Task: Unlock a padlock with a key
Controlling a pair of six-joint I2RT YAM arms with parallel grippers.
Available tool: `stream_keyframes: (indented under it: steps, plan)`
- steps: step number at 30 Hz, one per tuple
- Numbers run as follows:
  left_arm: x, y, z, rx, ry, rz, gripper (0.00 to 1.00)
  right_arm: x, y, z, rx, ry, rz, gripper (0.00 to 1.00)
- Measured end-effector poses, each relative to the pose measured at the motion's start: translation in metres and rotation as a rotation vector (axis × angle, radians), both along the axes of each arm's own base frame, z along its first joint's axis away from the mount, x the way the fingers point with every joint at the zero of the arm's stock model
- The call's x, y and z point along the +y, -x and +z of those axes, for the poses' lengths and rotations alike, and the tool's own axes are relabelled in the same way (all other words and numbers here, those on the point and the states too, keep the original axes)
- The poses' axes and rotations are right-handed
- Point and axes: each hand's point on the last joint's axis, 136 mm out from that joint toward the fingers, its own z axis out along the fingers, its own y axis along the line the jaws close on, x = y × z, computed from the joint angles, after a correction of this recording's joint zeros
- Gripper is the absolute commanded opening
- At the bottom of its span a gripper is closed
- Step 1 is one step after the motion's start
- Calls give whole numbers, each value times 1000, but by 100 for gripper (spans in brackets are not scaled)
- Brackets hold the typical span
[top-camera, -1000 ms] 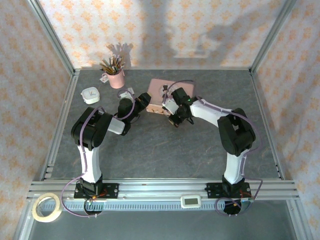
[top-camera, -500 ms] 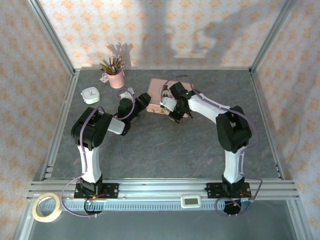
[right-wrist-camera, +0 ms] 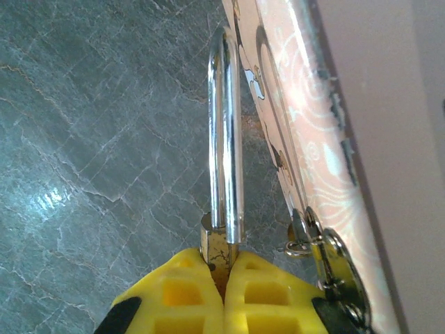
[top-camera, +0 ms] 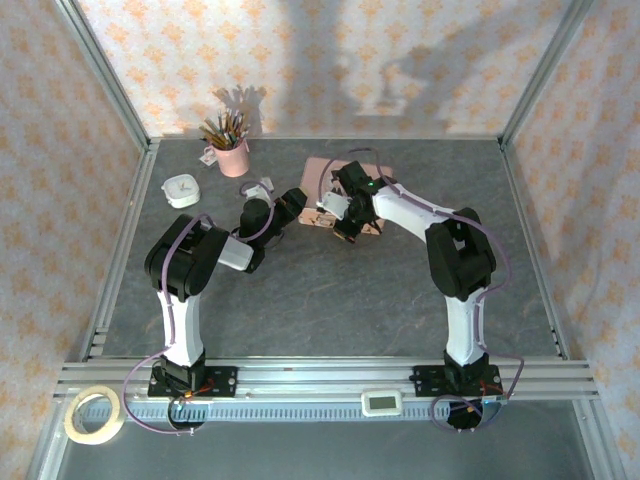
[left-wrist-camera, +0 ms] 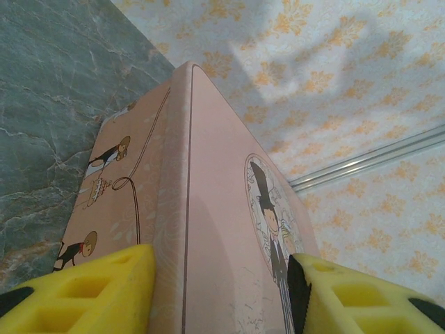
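Note:
A brass padlock (right-wrist-camera: 220, 243) with a silvery shackle (right-wrist-camera: 226, 125) is pinched by its body in my right gripper (right-wrist-camera: 224, 292), which is shut on it. The shackle points away from the fingers, just beside the pink tin (right-wrist-camera: 361, 104) and its metal clasp (right-wrist-camera: 321, 245). In the top view my right gripper (top-camera: 346, 226) sits at the tin's front edge. My left gripper (left-wrist-camera: 221, 296) straddles the pink tin (left-wrist-camera: 215, 209), one yellow finger (left-wrist-camera: 90, 292) against its side and the other on the lid, holding it. The key is hidden from view.
A pink cup of pencils (top-camera: 232, 152) and a small white box (top-camera: 181, 190) stand at the back left. A tape roll (top-camera: 93, 415) and a white device (top-camera: 381, 402) lie by the front rail. Metal frame posts border the table.
My right gripper has moved a little, closer to the pink tin's front, carrying the padlock. My left gripper stays on the tin.

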Motion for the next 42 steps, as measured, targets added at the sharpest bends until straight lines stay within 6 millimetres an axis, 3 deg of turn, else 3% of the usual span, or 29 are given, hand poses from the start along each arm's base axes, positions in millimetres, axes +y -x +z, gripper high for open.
stream_keyframes:
  steps: [6, 10, 15, 17, 19, 28, 30, 34, 38, 42]
  plan:
    - [5, 4, -2, 1, 17, 20, 56, 6, 6, 4, -12, -69, -10, 0]
    - [8, 8, -2, 10, 23, 18, 57, 15, 17, 27, -53, -157, 0, 0]
    - [29, 7, 24, -34, 38, 56, 58, 20, 29, 65, -119, -259, -8, 0]
    - [37, 9, 38, -58, 45, 72, 58, 19, 36, 69, -123, -279, -28, 0]
    - [45, 12, 51, -79, 42, 84, 58, 18, 46, 66, -113, -281, -52, 0]
    - [76, 52, 99, -142, -93, 163, 60, 20, 113, 15, 80, -231, -196, 0]
    - [85, 63, 103, -143, -127, 194, 61, 22, 124, 9, 107, -231, -222, 0]
    - [109, 87, 99, -125, -191, 270, 76, 31, 139, 3, 148, -249, -258, 0]
    - [140, 108, 96, -109, -247, 383, 87, 32, 141, -2, 175, -273, -303, 5]
    - [161, 121, 98, -103, -292, 471, 92, 35, 142, -7, 196, -287, -321, 9]
